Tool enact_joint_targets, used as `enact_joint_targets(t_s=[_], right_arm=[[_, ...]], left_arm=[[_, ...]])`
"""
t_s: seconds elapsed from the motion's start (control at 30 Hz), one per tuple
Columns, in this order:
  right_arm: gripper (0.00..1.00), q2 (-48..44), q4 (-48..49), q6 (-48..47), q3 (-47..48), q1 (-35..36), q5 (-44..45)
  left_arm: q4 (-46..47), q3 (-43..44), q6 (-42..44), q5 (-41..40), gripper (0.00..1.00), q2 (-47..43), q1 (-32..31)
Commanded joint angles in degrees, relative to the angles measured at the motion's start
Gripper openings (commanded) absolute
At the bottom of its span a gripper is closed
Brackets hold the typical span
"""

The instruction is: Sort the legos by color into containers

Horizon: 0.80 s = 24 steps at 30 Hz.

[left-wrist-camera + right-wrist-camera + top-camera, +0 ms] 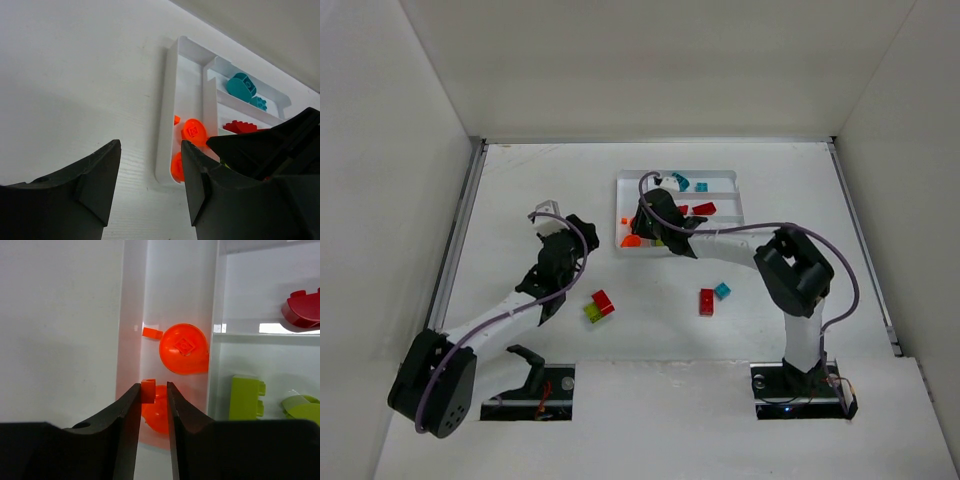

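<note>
**White table, white-walled box: right claw over the orange section of the tray**

The white table (520, 200) has plain white walls on three sides, and the white tray (730, 173) sits far centre.

**Hidden or cut off**
- In the top view the right arm's wrist covers the tray's left half, so the right gripper (153, 388) and the section under it are hidden there.
- In the right wrist view its fingers stand a little apart over the narrow side section.
- The small orange brick (148, 391) is between them, against one finger with a sliver of gap at the other, so it is not clamped.
- I cannot tell whether it rests on the piece below.
- The left gripper (150, 185) is agape with nothing between its fingers, above bare table left of the tray.

**Counts**
- Narrow section: four orange. These are the small brick, an orange chip (152, 332), an orange dome (184, 348) and a second round orange piece (159, 417) partly behind the fingers.
- Far slot: two teal pieces (241, 86).
- Lime pieces (246, 397): two, one cut by the frame edge.
- Red piece (302, 307): at least one, also cut off.
- Loose on the table: four.
  - A red brick (604, 301) touches a lime brick (591, 313).
  - A second red brick (706, 301) lies just beside a teal brick (722, 290).
</note>
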Motion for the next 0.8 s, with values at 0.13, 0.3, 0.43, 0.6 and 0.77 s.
enact_joint_targets(t_s=[0.13,0.3,0.43,0.6,0.77], right_arm=[[0.47,-1.6,3.4,-1.3,2.6,0.2,-0.3],[0.43,-7.5,4.0,-2.7,-2.7,1.3,0.2],[0.36,-15.4,5.4,-5.7,-12.3,6.1,0.6],[0.47,-22.6,9.8,-7.8,-23.5,15.9,1.1],[0.65,-23.3,9.9,-9.1,-25.5,24.9,3.9]], left_arm=[[-1.8,1.9,-1.3,-1.6,0.51,2.6,-0.5],[-2.9,2.6,-1.5,-2.2,0.53,2.1,-0.8],[-3.6,3.6,-1.9,-4.0,0.51,2.3,-0.8],[-9.5,7.0,-4.1,-7.9,0.37,3.6,-1.5],[-13.0,9.2,-4.5,-7.9,0.19,3.0,-2.9]])
